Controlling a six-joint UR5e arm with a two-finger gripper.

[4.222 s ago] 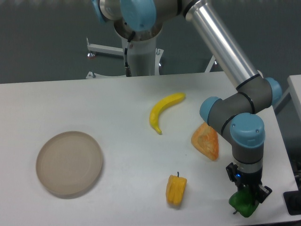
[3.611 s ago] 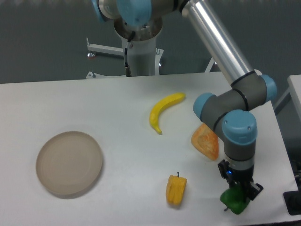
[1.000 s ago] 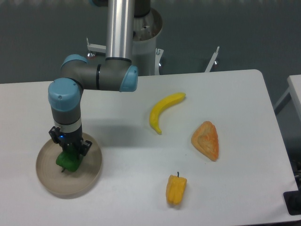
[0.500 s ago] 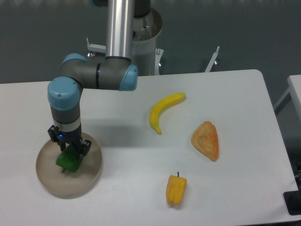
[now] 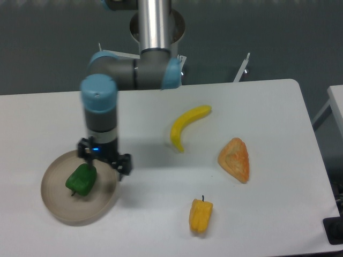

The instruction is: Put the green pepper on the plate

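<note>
Green pepper (image 5: 81, 180): small, glossy, dark green, thin stem pointed twd front; laid on its side on plate, left of ctr. Plate (image 5: 61, 209): round, flat, beige-tan, low rim; positioned at table's front-left.

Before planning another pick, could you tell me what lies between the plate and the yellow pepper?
Only bare white table between the plate and the yellow pepper, as the camera view shows.

The green pepper (image 5: 81, 180) lies on the plate (image 5: 59, 208), left of centre, free of any grip. The end effector (image 5: 105, 159) hangs over the plate's right rim with its fingers spread — nothing between them. On the white surface (image 5: 268, 107) lie a banana (image 5: 185, 126), an orange wedge-shaped piece (image 5: 235, 159) and a yellow pepper (image 5: 200, 215) — all well apart from the plate.
</note>
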